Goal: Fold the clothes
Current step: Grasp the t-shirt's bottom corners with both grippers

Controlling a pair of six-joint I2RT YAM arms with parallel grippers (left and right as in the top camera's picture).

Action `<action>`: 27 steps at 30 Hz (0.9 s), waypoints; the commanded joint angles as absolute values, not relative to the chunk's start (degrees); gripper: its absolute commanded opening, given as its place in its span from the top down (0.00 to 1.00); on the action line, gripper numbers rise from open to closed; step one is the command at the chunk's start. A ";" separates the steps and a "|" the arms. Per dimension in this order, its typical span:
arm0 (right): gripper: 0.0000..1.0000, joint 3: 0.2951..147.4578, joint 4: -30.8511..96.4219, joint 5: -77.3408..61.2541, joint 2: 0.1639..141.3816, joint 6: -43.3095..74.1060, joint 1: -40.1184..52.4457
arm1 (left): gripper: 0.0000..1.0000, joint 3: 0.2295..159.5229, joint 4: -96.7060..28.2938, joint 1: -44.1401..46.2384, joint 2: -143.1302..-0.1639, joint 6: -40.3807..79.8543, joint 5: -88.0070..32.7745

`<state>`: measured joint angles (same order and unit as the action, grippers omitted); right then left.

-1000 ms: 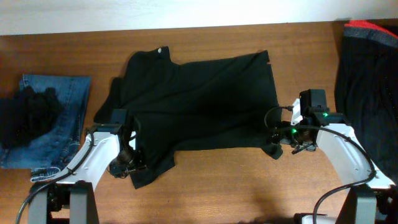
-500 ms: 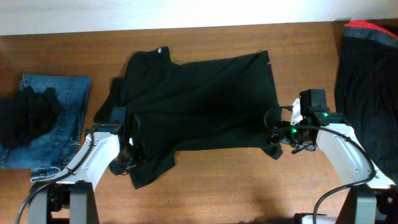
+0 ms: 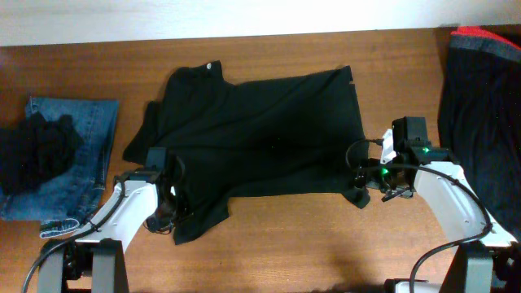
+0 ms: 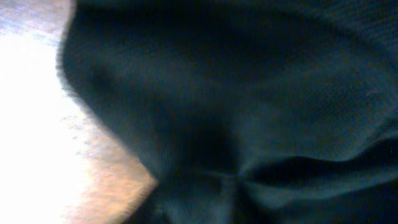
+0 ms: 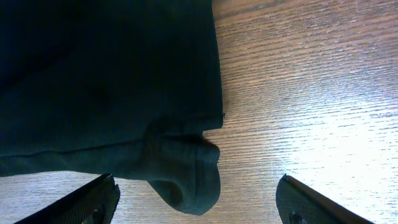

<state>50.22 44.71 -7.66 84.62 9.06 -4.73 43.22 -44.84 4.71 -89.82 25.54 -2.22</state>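
Note:
A wide black garment lies spread across the middle of the wooden table. My left gripper is down on its lower left flap. In the left wrist view black fabric fills most of the frame, its creases run together at the bottom middle, and the fingers are hidden in it. My right gripper is open at the garment's lower right corner. In the right wrist view the bunched corner lies between the wide-apart fingers, untouched.
Folded blue jeans lie at the left edge with a crumpled black garment on top. Another dark garment with a red band lies at the right edge. Bare wood runs along the front.
My left gripper has lowered slightly and is closing on the garment's lower left flap. The right arm and the garment's right side have not moved.

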 commanded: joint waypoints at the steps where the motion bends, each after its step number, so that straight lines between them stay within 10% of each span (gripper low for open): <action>1: 0.14 49.63 45.08 -8.47 84.93 9.30 -4.89 | 0.97 42.13 -43.92 4.34 -89.65 26.11 -2.20; 27: 0.26 49.60 42.92 -13.04 94.96 7.33 -4.89 | 1.00 45.45 -44.75 4.34 -80.05 23.70 -2.17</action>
